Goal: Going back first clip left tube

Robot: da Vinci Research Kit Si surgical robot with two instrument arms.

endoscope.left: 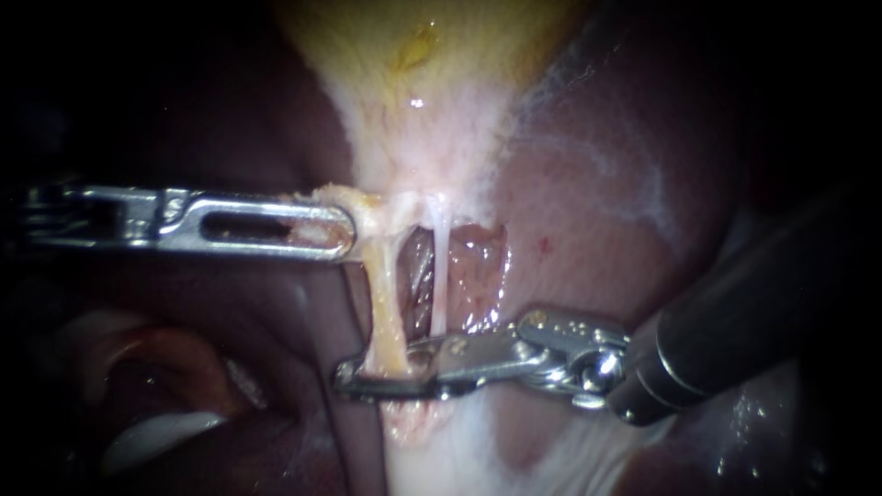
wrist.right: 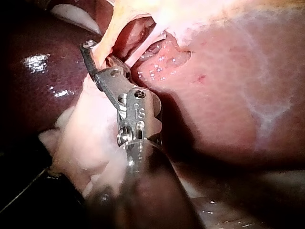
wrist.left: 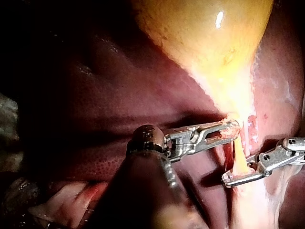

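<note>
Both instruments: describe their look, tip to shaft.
Left instrument: bright silver jaws, flat and round-ended, one with a long oval slot, on a dark rounded shaft. Right instrument: slim silver tip, riveted hinge links, thick dark-grey cylindrical shaft with a ringed collar.

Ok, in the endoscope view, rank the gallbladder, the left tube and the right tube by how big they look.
1. gallbladder, largest by far
2. left tube, thick
3. right tube, similar length but far thinner
</note>
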